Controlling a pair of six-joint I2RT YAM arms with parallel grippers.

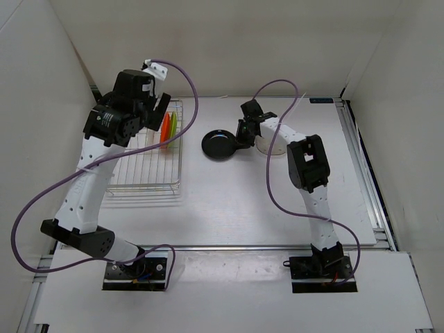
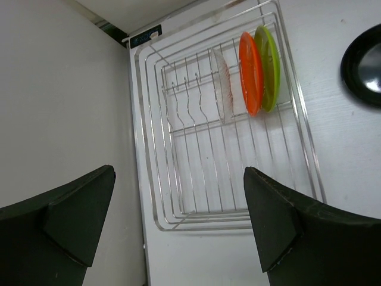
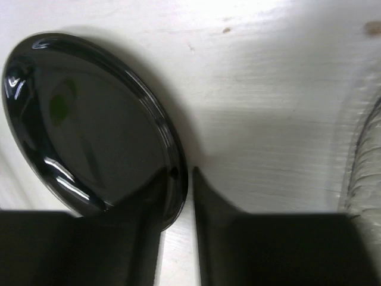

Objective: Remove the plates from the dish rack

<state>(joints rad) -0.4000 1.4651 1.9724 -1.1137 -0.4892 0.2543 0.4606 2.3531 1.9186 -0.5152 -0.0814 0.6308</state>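
The black plate is laid on the desk beside the rack, its rim straddled by the slightly parted right pincer; next, the wide-open left pincer would likely be lowered onto the racked green plate.

We see a white desk closed in by plain white walls. A small blue label sits at its far edge, upper right of the top view. A metal rail runs down the right side.
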